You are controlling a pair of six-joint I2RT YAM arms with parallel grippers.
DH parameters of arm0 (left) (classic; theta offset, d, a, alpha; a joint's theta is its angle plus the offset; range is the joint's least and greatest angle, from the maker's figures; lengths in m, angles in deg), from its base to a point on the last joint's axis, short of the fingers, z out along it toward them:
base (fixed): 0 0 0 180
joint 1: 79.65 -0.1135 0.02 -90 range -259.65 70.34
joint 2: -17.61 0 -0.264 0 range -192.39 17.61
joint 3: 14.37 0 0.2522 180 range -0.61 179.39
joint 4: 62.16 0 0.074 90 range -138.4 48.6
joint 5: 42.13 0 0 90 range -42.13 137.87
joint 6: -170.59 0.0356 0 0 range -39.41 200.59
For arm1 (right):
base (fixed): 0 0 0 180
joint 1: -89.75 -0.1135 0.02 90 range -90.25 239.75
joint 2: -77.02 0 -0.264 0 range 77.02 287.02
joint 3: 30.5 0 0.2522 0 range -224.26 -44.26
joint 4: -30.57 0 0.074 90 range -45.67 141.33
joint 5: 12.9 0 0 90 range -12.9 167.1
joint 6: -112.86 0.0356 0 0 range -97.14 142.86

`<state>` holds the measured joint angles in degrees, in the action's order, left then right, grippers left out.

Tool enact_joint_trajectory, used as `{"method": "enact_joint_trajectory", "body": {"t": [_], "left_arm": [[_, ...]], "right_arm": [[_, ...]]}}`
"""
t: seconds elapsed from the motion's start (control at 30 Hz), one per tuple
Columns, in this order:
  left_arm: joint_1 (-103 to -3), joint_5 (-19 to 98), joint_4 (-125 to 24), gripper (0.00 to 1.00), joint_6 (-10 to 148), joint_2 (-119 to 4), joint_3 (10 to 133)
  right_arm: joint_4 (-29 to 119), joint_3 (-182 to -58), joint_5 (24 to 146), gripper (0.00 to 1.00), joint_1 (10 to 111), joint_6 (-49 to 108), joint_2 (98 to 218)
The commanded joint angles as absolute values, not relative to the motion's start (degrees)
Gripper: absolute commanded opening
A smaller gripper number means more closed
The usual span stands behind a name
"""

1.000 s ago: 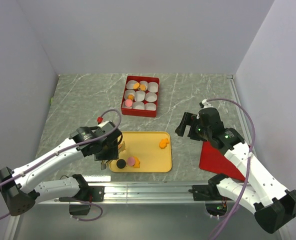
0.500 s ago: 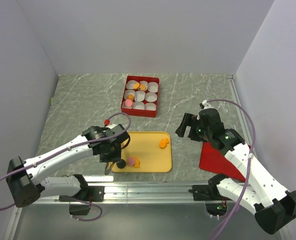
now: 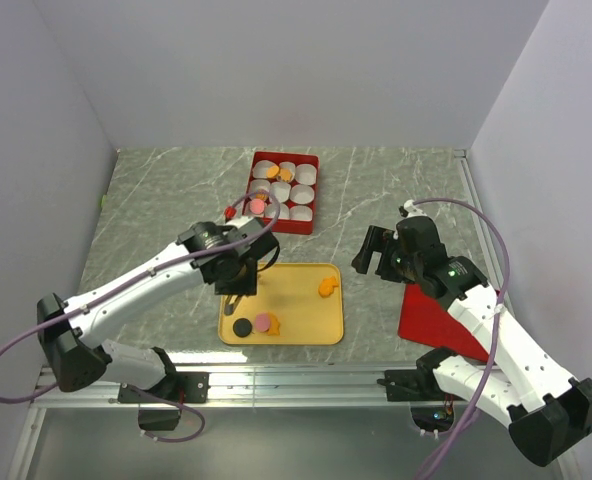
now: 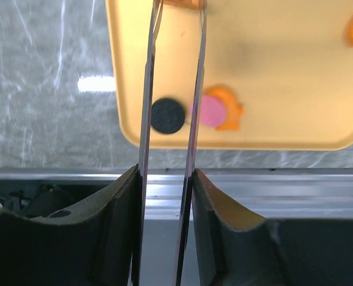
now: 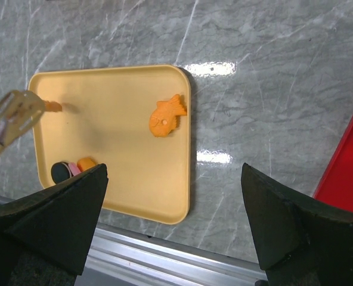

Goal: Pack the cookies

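My left gripper (image 4: 164, 173) (image 3: 234, 265) is shut on a pair of thin metal tongs (image 4: 148, 89), squeezing the two blades close together. The tong tips pinch a small orange-brown cookie (image 5: 52, 106) above the left part of the yellow tray (image 3: 306, 335). On the tray lie a black round cookie (image 4: 167, 116) (image 3: 242, 326), a pink round (image 4: 211, 111) resting on an orange piece (image 4: 231, 110), and an orange fish-shaped cookie (image 5: 167, 116) (image 3: 326, 288). The red box (image 3: 286, 227) of white paper cups holds several cookies, among them a pink one (image 3: 258, 205). My right gripper (image 5: 173, 173) (image 3: 374, 255) hangs open to the tray's right.
A red lid (image 3: 431, 318) (image 5: 349, 155) lies on the marble table under the right arm. The aluminium rail (image 4: 236, 179) runs along the near edge just below the tray. Walls close in the back and both sides.
The left arm has swung from the tray's near-left corner up and away toward the red box, and the tong blades have drawn closer together. The right arm has not moved.
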<state>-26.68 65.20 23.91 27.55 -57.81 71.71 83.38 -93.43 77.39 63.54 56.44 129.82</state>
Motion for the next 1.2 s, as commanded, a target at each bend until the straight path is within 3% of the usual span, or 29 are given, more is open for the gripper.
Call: {"method": "enact_joint_trajectory", "body": {"t": [0.0,0.43,0.83,1.17], "left_arm": [[-26.5,68.8,26.7,0.42,30.5,-61.0,79.9],[-28.6,72.0,28.4,0.43,38.2,-73.2,102.0],[-37.0,69.1,26.4,0.42,45.9,-86.1,121.5],[-43.6,67.1,21.7,0.41,47.5,-93.8,128.9]], "right_arm": [[83.0,-94.1,75.1,1.0,63.5,55.9,129.8],[82.9,-95.9,73.3,1.0,63.4,54.9,132.5],[82.3,-98.7,72.5,1.0,63.6,52.7,136.5],[81.2,-101.3,71.6,1.0,63.8,50.2,140.9]]}}
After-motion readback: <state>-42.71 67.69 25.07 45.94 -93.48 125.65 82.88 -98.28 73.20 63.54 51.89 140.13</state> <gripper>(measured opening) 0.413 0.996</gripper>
